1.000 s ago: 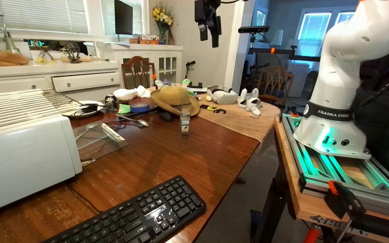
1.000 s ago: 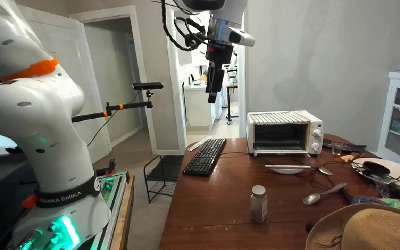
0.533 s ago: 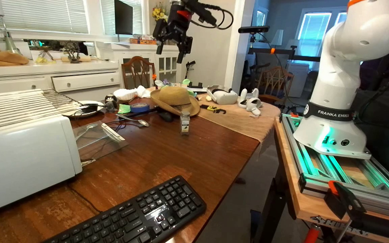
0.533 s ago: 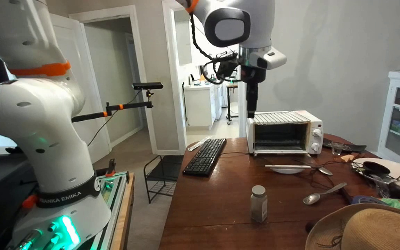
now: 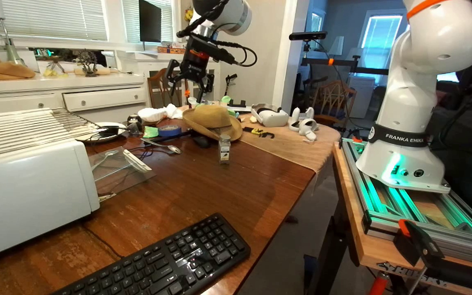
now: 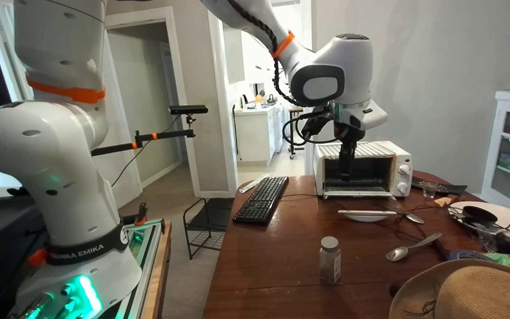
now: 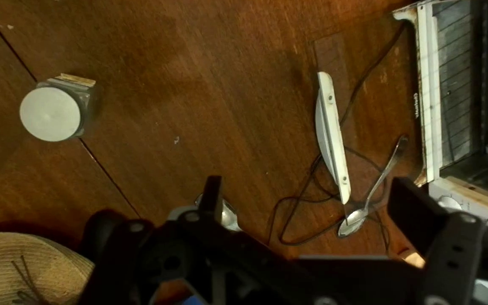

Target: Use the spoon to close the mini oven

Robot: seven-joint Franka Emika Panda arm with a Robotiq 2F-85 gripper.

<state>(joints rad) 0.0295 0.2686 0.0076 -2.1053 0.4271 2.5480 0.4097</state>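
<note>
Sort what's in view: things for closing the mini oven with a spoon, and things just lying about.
For the job:
mini oven, its glass door open
open gripper
spoon at the door
other spoon; which one is meant, I can't tell

Lying about:
black keyboard
lidded jar
straw hat
blue tape roll
white headset

arm point(image 6: 75, 181): extended | wrist point(image 6: 351, 71): bent | gripper point(image 7: 306, 188): pointing down, spread wide

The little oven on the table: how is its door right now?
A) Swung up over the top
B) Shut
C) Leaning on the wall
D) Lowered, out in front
D: in an exterior view the glass door reaches out over the table from the front of the oven.
</note>
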